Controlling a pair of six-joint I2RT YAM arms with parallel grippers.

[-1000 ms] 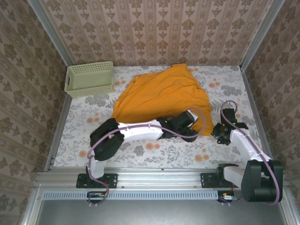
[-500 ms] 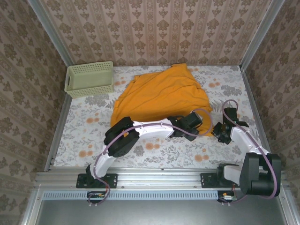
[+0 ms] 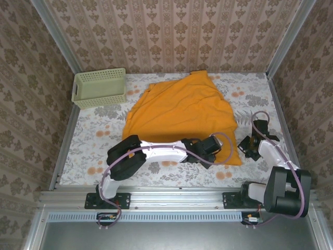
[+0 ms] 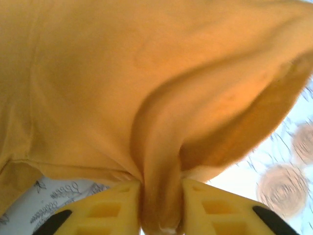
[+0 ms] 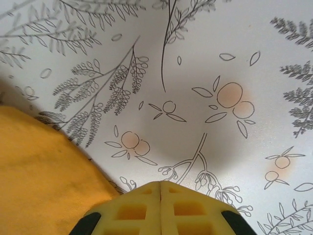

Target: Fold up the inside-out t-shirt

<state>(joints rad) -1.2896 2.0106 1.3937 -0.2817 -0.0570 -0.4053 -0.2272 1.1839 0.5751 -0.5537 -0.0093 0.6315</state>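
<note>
Orange-yellow cotton t-shirt [image 3: 179,107] lies rumpled mid-table on the floral table [image 3: 88,140]. We judge the step as flattening: the left end effector [image 4: 159,213] pinches a fold at its near edge, while the right end effector [image 5: 160,205] sits fully closed and empty beside the cloth. Next, the right must reopen and grasp.

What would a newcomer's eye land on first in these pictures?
The big orange t-shirt, spread crumpled over the middle of the floral table. Next, the left gripper pinching a fold of it at its near edge, while the right gripper sits shut over bare table just right of the cloth. A pale green basket stands at the far left corner.
</note>
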